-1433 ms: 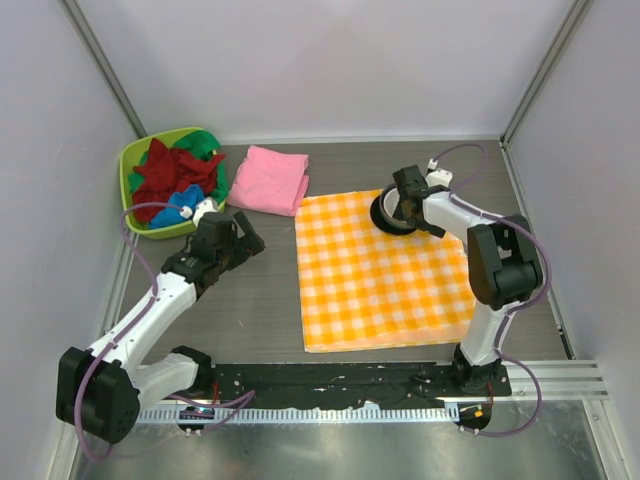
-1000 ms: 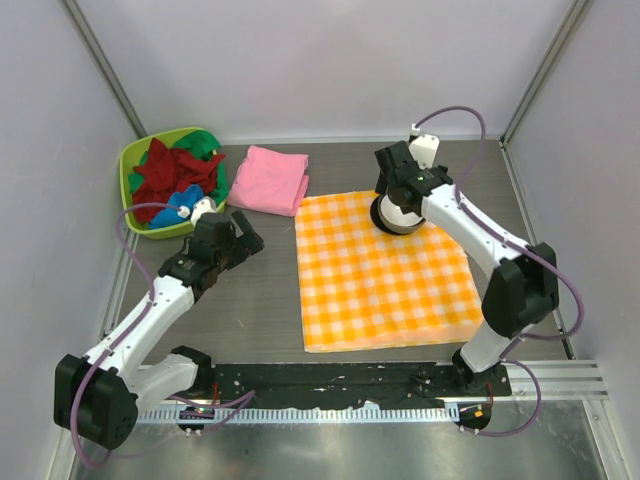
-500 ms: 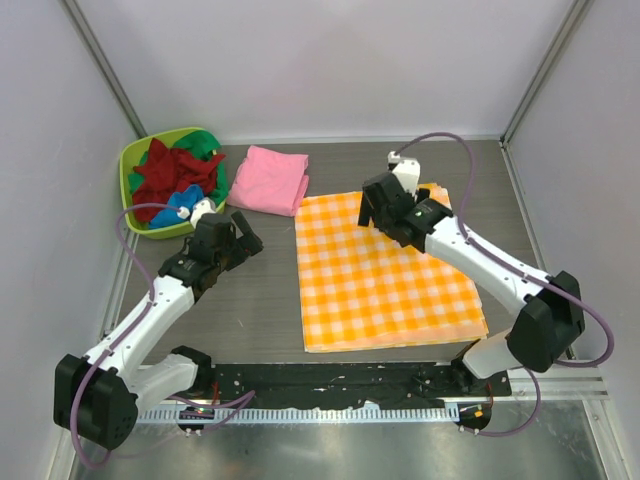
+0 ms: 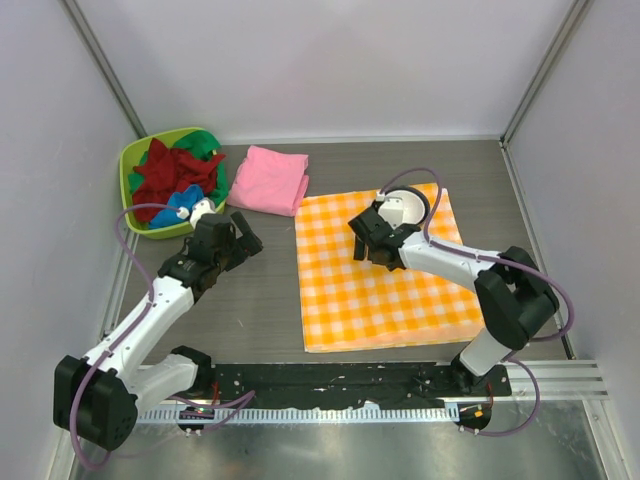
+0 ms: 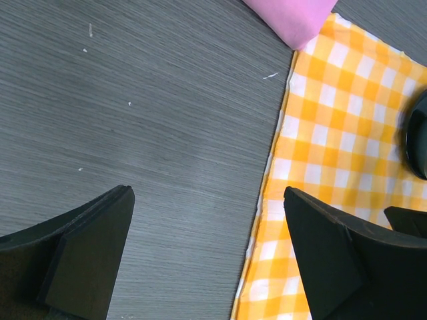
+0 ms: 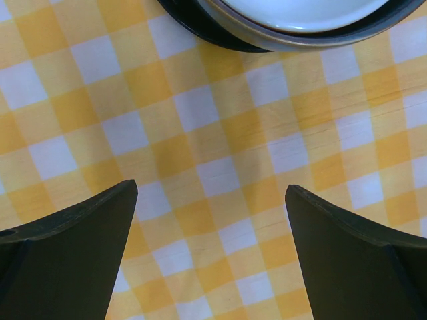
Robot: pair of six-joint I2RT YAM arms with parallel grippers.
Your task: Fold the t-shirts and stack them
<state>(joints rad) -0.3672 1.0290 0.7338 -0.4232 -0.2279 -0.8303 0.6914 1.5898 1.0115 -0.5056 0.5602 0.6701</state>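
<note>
The pink t-shirt (image 4: 268,180) lies folded on the table at the back; its corner (image 5: 293,17) shows at the top of the left wrist view. Red (image 4: 175,170), green (image 4: 207,143) and blue (image 4: 180,205) t-shirts are bundled in a green basket (image 4: 126,170) at the back left. My left gripper (image 4: 243,238) (image 5: 207,193) hangs open over bare table, between the basket and the checked cloth's left edge. My right gripper (image 4: 368,240) (image 6: 210,190) stands open over the checked cloth, holding nothing.
An orange-and-white checked cloth (image 4: 390,290) (image 5: 333,133) (image 6: 200,133) covers the table's right half. A white bowl (image 4: 405,208) (image 6: 307,10) on a black plate (image 6: 200,27) sits near the cloth's back edge, just beyond my right gripper. Walls close in on three sides.
My right arm has swung from over the bowl to the left and nearer, leaving the bowl uncovered on the cloth. The left arm has stayed still.
</note>
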